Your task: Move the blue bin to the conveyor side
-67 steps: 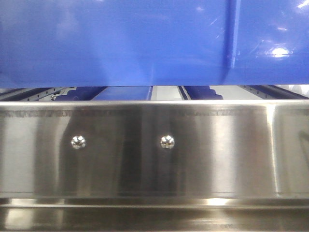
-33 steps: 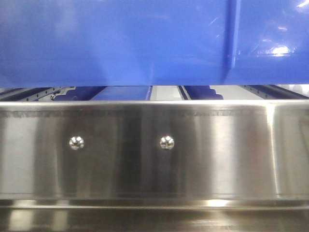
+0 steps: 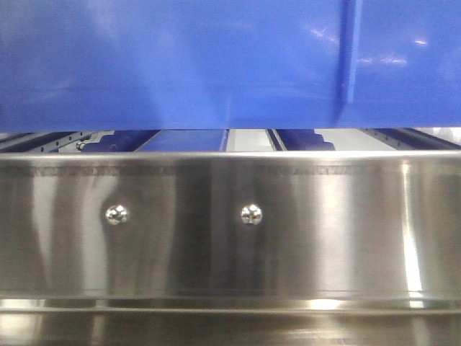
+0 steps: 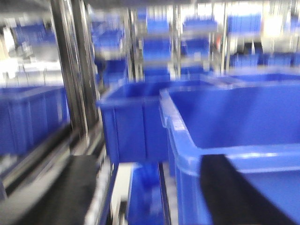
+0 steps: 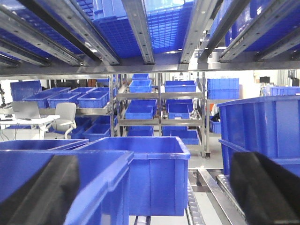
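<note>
The blue bin point(image 3: 180, 65) fills the top of the front view, its underside a little above the steel panel. In the blurred left wrist view its left wall and rim point(image 4: 185, 154) run between my left gripper's point(image 4: 147, 192) fingers: one dark finger point(image 4: 234, 192) lies over the bin's near wall, the other point(image 4: 61, 192) outside. In the right wrist view the bin's right rim point(image 5: 110, 180) runs between my right gripper's point(image 5: 152, 192) fingers point(image 5: 37, 192), set wide apart. Both grippers look open, straddling the walls. The conveyor belt is out of view.
A stainless-steel panel point(image 3: 230, 223) with two screws spans the front. A second blue bin point(image 5: 159, 173) stands on roller rails point(image 5: 206, 197) just behind. A taller bin point(image 5: 262, 126) is at the right. Shelf rails point(image 5: 140, 33) run overhead.
The blue bin's underside has dropped very slightly and its rib has shifted a little to the right. The bright reflections on its right side have dimmed.
</note>
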Robot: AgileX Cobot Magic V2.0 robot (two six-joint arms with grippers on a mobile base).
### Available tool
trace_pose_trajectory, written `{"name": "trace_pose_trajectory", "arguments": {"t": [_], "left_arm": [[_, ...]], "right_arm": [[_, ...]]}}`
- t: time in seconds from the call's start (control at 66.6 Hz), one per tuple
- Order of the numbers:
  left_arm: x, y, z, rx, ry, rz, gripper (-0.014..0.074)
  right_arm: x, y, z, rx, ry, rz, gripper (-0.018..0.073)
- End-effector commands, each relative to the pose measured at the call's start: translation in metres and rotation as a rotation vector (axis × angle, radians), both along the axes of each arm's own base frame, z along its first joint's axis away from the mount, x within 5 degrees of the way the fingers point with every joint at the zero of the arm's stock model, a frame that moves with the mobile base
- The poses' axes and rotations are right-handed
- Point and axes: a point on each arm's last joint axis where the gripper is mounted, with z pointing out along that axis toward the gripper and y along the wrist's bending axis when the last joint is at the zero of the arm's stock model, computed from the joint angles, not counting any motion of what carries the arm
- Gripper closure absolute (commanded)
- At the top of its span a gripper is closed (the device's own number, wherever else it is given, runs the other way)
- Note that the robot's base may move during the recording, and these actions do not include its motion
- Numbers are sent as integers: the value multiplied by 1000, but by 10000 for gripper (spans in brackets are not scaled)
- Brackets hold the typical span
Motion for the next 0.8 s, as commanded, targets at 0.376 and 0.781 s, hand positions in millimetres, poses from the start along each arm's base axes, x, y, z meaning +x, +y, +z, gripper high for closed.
{"name": "trace_pose_trajectory", "arguments": {"t": [0.376, 0.781], "left_arm": [[46, -12, 52, -24, 147, -156, 67], [111, -34, 92, -81, 349, -250, 67]], "right_arm": [[42, 13, 42, -45, 244, 137, 9], [79, 41, 87, -81, 315, 330, 10]]}}
